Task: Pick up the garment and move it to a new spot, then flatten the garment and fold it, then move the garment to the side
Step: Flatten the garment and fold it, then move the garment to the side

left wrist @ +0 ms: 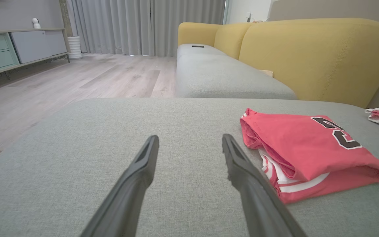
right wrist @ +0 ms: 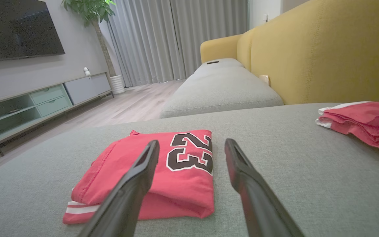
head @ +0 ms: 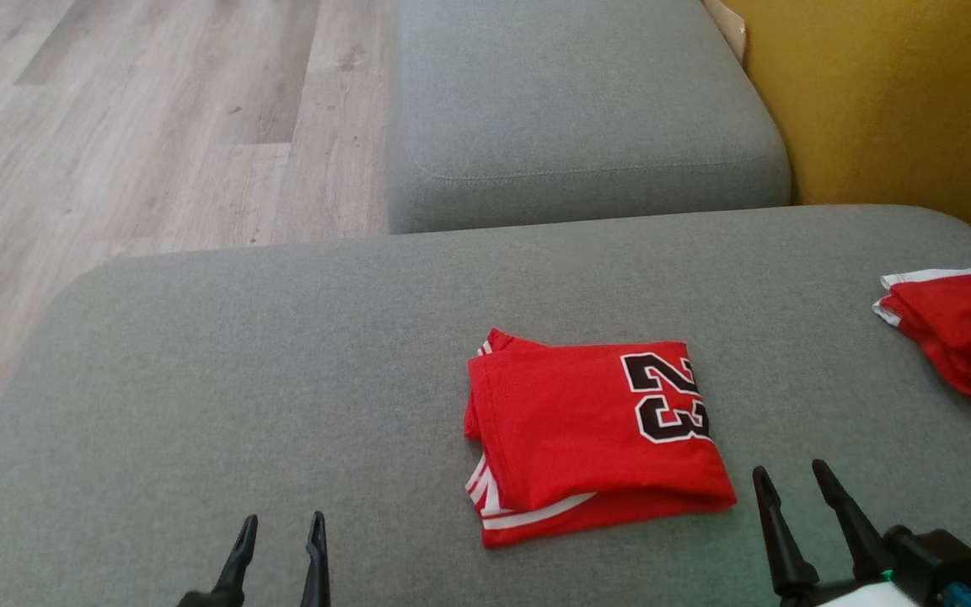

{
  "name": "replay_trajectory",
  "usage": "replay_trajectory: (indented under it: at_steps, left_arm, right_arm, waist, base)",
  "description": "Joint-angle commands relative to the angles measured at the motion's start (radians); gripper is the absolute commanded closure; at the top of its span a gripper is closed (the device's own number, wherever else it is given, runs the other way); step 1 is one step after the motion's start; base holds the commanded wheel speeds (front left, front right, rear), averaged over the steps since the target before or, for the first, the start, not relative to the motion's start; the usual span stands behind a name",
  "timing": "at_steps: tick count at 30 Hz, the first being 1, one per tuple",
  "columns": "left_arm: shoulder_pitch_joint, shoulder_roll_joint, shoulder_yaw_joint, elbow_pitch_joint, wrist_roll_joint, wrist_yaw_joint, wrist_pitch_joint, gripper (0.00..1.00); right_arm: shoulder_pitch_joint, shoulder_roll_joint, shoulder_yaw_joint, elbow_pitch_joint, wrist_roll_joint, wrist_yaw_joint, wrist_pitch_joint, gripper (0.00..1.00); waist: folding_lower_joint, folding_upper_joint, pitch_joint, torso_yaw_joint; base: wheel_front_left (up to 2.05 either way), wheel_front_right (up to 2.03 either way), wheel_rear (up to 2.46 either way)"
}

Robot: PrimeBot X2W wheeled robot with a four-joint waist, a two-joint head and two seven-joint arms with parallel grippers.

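Garment (head: 591,438) folded flat on grey cushion (head: 241,379)

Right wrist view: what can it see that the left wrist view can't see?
The right wrist view adds a big dark TV, a leafy plant and the right gripper, open. The left wrist view adds the left gripper, open, with grey cushion between its fingers. Both have the folded red garment with its 23, a second red garment off to the side, the yellow sofa back, curtains and wooden floor.
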Motion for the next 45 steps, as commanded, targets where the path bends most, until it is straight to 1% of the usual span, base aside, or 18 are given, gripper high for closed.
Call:
replay_trajectory:
  at_steps: [1,10,17,30,39,45]
  left_arm:
    - [-0.039,-0.01,0.04,-0.038,0.001,0.003,-0.012,0.0]
    - [-0.037,-0.01,0.042,-0.041,0.003,0.005,-0.012,0.0]
    - [-0.036,-0.01,0.044,-0.038,0.007,0.007,-0.012,0.0]
    - [-0.033,-0.01,0.055,-0.029,0.023,-0.005,-0.012,0.0]
    - [-0.038,-0.01,0.058,-0.028,0.07,-0.011,-0.012,0.0]
    - [-0.043,-0.01,0.059,-0.026,0.075,-0.012,-0.012,0.0]
  right_arm:
    - [-0.036,-0.013,0.016,-0.037,-0.015,0.007,-0.011,0.0]
    - [-0.03,-0.003,0.018,-0.037,-0.038,0.007,-0.011,0.0]
    - [-0.034,-0.001,0.022,-0.031,-0.056,0.007,-0.011,0.0]
    - [-0.029,0.01,0.027,-0.025,-0.066,0.007,-0.011,0.0]
    - [-0.027,0.016,0.028,-0.026,-0.07,0.007,-0.011,0.0]
    - [-0.036,0.013,0.028,-0.016,-0.072,0.007,-0.011,0.0]
  waist:
    - [0.0,0.0,-0.002,0.004]
    - [0.0,0.0,-0.003,0.018]
    - [0.0,0.0,-0.007,0.017]
    - [0.0,0.0,-0.02,0.019]
    - [0.0,0.0,-0.015,0.023]
    - [0.0,0.0,0.004,0.026]
  base:
    - [0.0,0.0,0.0]
    - [0.0,0.0,0.0]
    - [0.0,0.0,0.0]
    - [0.0,0.0,0.0]
    - [0.0,0.0,0.0]
    - [0.0,0.0,0.0]
